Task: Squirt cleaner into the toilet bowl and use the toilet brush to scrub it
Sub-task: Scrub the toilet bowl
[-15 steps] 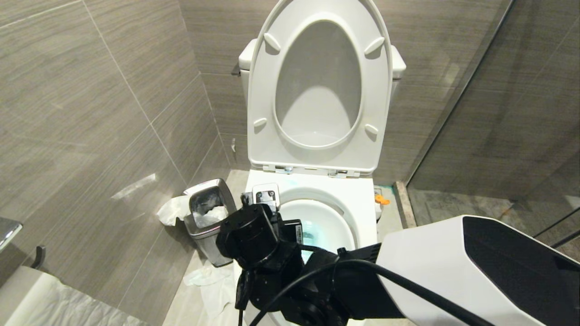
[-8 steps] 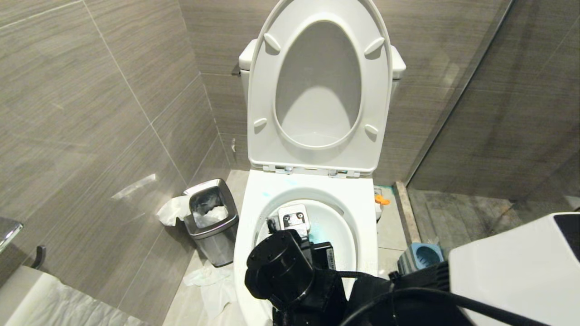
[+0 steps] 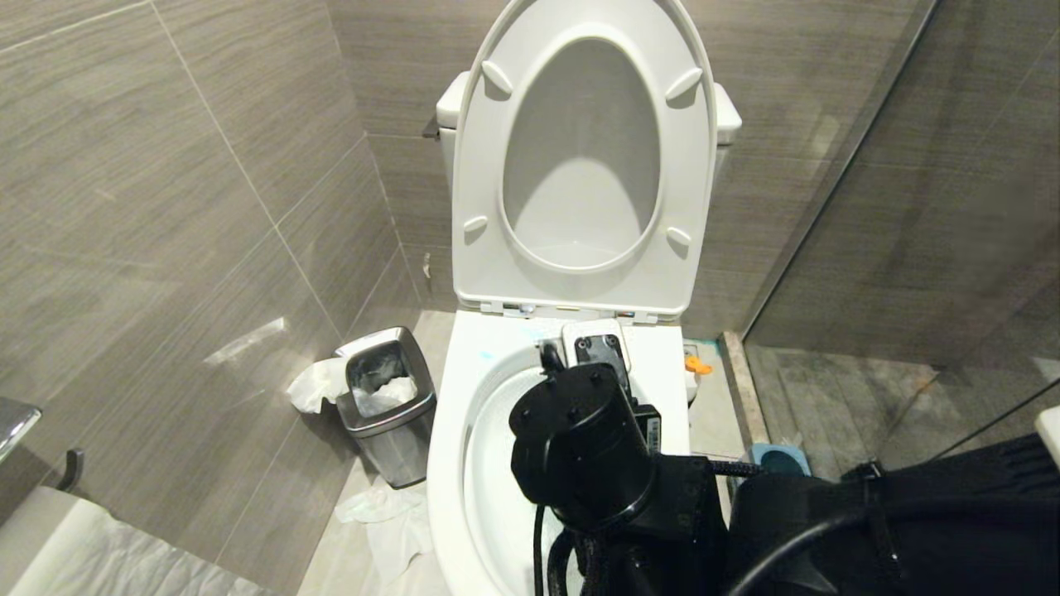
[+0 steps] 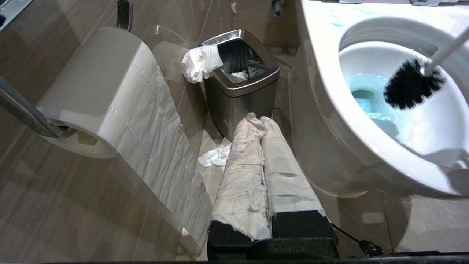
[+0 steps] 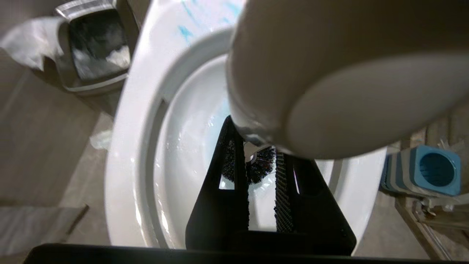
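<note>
Grey wall tiles point(image 3: 207, 190) close you in on the left and behind the toilet, with a glass partition point(image 3: 911, 207) on the right. Start at your far left: a paper roll point(image 4: 99, 88) hangs on its holder, its loose sheet trailing toward the floor. Your left gripper point(image 4: 262, 124) sits low beside it, parked; its two paper-wrapped fingers point(image 4: 243, 172) lie pressed together, holding nothing, and point at the steel bin point(image 3: 385, 406). That bin stands on the floor just beside the toilet bowl point(image 3: 451, 463), with tissue point(image 3: 315, 385) draped over its rim and more crumpled paper point(image 3: 389, 513) on the floor in front of it.

Next comes the bowl itself, seat and lid point(image 3: 584, 157) tipped up against the tank. You can see cleaner point(image 4: 368, 99) as a turquoise tint in the water at the bottom, plus thin blue smears point(image 5: 185, 31) on the rim near the hinges.

Your right gripper point(image 5: 262, 161) is over the bowl, reaching in from the right side. Its jaws stand narrow, clamped on the white handle of the toilet brush point(image 4: 410, 88), whose rounded end fills much of the wrist view. The black bristle head is inside the basin, above the tinted water and close to the inner wall; you cannot tell whether it touches the ceramic.

Furthest right, the brush's blue holder point(image 5: 427, 174) stands on the floor just beside the bowl, its round hole open.
</note>
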### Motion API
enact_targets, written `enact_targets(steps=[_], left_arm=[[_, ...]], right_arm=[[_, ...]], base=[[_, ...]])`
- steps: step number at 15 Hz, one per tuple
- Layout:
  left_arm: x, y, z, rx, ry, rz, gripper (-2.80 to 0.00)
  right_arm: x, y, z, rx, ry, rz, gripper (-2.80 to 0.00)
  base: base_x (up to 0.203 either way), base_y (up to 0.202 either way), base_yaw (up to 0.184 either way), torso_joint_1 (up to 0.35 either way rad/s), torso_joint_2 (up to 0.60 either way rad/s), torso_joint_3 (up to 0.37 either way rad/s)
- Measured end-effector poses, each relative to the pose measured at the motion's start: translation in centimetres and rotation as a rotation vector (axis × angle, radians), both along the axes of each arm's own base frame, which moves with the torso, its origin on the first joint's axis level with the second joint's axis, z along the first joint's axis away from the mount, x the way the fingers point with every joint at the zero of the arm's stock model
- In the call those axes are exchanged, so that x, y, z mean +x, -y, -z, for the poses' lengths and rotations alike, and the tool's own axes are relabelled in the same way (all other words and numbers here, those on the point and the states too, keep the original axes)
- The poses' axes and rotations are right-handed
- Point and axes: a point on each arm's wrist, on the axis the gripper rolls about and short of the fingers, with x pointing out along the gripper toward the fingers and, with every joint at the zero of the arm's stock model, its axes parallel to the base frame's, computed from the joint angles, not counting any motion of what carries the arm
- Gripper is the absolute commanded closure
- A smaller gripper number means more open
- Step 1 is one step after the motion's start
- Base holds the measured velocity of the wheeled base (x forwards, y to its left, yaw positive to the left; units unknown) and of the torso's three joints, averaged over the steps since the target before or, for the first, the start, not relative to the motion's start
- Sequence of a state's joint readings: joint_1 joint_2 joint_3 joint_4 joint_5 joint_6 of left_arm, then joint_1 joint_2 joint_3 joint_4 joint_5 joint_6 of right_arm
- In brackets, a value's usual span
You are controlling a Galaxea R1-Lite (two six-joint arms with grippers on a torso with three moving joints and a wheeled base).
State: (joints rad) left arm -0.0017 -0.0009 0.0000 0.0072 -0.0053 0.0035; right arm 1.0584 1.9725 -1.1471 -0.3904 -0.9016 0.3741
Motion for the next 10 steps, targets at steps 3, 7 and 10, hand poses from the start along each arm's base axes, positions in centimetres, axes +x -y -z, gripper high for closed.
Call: enact_targets(steps=[3, 7, 10], left_arm=[[0.0, 0.0, 0.0, -0.001, 0.0, 0.0, 0.0], [0.0, 0.0, 0.0, 0.0, 0.0, 0.0, 0.0], [0.0, 0.0, 0.0, -0.001, 0.0, 0.0, 0.0]], right_arm=[[0.9, -0.7, -1.1, 0.016, 0.026, -0.001, 0.0], [4.1, -1.5, 0.1, -0.003, 0.023, 0.036, 0.0], [6.6, -1.6, 1.9, -0.024, 0.007, 0.074, 0.0]], base=[[0.0, 0.0, 0.0, 0.0, 0.0, 0.0], [0.0, 0.0, 0.0, 0.0, 0.0, 0.0], [0.0, 0.0, 0.0, 0.0, 0.0, 0.0]])
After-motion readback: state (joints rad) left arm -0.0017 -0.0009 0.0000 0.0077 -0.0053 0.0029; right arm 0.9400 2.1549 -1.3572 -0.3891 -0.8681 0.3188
